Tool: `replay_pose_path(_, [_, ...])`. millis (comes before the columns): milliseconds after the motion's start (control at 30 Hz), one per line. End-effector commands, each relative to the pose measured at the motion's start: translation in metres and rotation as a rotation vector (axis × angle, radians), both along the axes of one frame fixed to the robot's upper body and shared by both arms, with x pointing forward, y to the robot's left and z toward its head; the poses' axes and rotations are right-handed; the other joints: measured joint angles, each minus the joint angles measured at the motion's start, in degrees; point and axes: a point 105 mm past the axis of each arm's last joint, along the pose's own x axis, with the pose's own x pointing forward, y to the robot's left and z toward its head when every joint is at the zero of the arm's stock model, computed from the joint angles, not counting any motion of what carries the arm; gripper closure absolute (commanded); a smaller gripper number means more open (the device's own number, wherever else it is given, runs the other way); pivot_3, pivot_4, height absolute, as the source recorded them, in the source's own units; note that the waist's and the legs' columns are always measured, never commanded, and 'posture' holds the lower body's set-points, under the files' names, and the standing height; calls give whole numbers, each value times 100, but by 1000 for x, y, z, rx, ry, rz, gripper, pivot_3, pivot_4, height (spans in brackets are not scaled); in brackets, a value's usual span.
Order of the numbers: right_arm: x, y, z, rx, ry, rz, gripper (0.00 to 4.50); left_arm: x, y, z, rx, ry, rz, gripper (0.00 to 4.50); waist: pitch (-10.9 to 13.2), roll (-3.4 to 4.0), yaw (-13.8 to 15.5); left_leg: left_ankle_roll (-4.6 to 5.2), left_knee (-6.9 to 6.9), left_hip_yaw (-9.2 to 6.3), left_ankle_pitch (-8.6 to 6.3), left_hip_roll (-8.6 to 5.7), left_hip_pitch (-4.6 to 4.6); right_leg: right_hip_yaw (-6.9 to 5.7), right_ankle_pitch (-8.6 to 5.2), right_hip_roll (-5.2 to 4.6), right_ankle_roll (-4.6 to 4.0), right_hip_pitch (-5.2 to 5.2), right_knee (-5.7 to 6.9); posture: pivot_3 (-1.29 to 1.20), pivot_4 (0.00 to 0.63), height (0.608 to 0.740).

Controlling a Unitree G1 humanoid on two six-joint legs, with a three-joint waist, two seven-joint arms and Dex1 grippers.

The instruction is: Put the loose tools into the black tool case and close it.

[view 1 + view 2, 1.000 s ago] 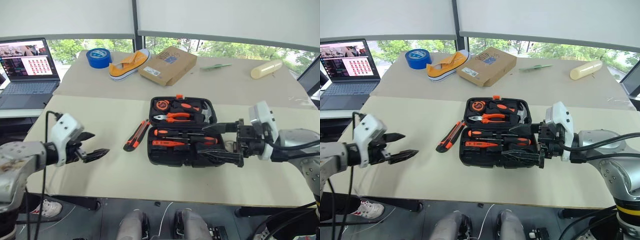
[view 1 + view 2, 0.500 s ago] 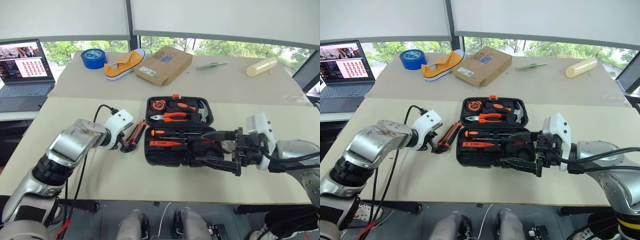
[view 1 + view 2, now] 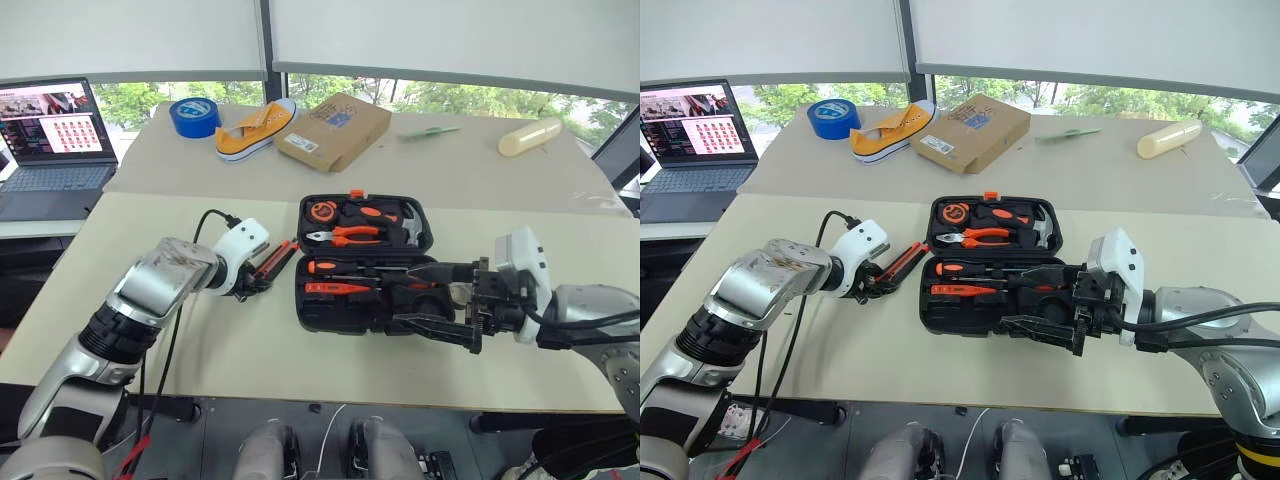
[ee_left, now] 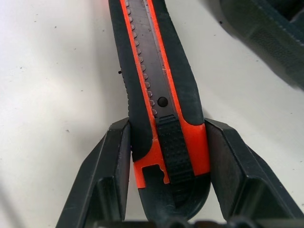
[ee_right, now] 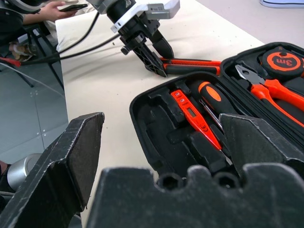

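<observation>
- Since the earlier frames, the left end effector [image 3: 262,281] has been brought from the near left part of the table [image 3: 200,340] across to the black-and-orange utility knife [image 3: 275,264]; the knife and the black tool case [image 3: 362,262] lie where they lay
- Seen from the left wrist, the butt end of the utility knife [image 4: 161,118] is bracketed by the two black fingers [image 4: 107,171], one against each side, so the knife is being grasped while it lies flat on the table
- The knife is angled on the table just beside the case's left edge, outside it
- The tool case lies open near the middle of the table, with orange-handled pliers [image 3: 345,235], a tape measure [image 3: 322,210] and a hammer [image 3: 408,228] seated in its far half
- A black-and-orange screwdriver [image 5: 216,97] and a slim red-orange tester screwdriver [image 5: 192,118] are seated in the near half, next to unfilled recesses
- The right end effector [image 3: 430,300] is held over the case's near right corner with its fingers spread wide and nothing between them
- On the far table surface lie a blue tape roll [image 3: 196,115], a yellow shoe [image 3: 258,128] and a brown cardboard box [image 3: 335,130]; a laptop [image 3: 55,140] stands open at the far left
</observation>
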Motion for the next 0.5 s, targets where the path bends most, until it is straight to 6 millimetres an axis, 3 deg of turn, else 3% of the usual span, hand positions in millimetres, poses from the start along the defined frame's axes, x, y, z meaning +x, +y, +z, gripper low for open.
replay_pose_path(33, [-5,-2,13,0,-48,2,0,6,33,19,3,-61,104,2690,1,-1,-34,0,0,0,0,1,-1,0,0,0,0,-2,0,0,150,731])
replay_pose_path(200, [-9,-9,14,-18,-48,-16,0,6,58,46,13,-172,60,2694,1,-1,-42,-3,-2,1,1,4,-9,0,0,4,-1,-16,3,0,150,731])
replay_pose_path(333, [-7,-14,14,-23,-61,-36,0,-12,19,83,-84,-310,-346,2694,2,-2,28,-2,1,0,0,-2,-17,-6,0,-6,-1,-17,-2,0,150,731])
replay_pose_path(433, [-6,-15,13,-25,-57,-39,0,-31,-10,87,-97,-288,-640,2694,1,-2,46,-1,1,0,-1,-5,-21,-6,1,-12,-1,-17,-6,0,150,731])
replay_pose_path(500, [-5,-16,12,-32,-53,-44,0,-34,-28,86,-106,-264,-760,2694,1,-2,54,-1,2,1,-1,-6,-22,-6,1,-8,-2,-17,-6,0,150,731])
